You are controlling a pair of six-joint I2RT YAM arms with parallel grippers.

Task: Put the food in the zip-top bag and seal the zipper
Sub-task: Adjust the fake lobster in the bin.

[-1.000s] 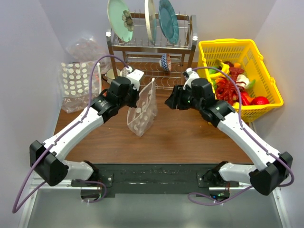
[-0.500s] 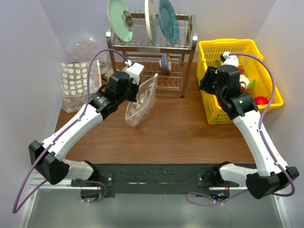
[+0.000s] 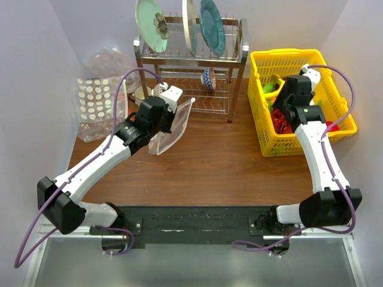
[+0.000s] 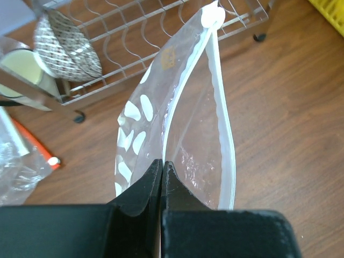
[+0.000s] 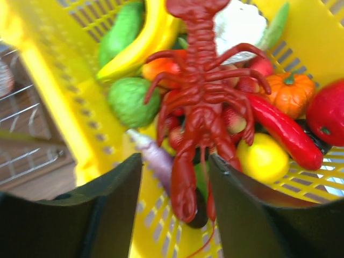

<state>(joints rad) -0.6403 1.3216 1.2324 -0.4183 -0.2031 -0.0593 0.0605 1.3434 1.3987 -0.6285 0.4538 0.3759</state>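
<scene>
My left gripper point(image 4: 162, 164) is shut on one lip of the clear zip-top bag point(image 4: 185, 126), which hangs open and tilted over the table point(image 3: 170, 128). Its white zipper strip point(image 4: 226, 134) curves round the open mouth. My right gripper point(image 5: 174, 161) is open and empty above the yellow basket point(image 3: 341, 107), over a red toy lobster point(image 5: 201, 102). Around it lie toy food: a green fruit point(image 5: 131, 99), a banana point(image 5: 145, 37), a lemon point(image 5: 266, 158), an orange pumpkin point(image 5: 290, 91), a red pepper point(image 5: 285, 131) and a white piece point(image 5: 236, 24).
A metal dish rack point(image 3: 191, 60) with plates and a patterned bowl point(image 4: 67, 45) stands at the back. A clear pack with white dots point(image 3: 96, 104) and a wrinkly plastic sack point(image 3: 108, 60) lie at the back left. An orange-handled tool point(image 4: 37, 145) lies near the rack.
My right arm swung from beside the bag over to the yellow basket and now hovers over the food. My left gripper stayed almost still, while the bag's loose lower part swung left.
</scene>
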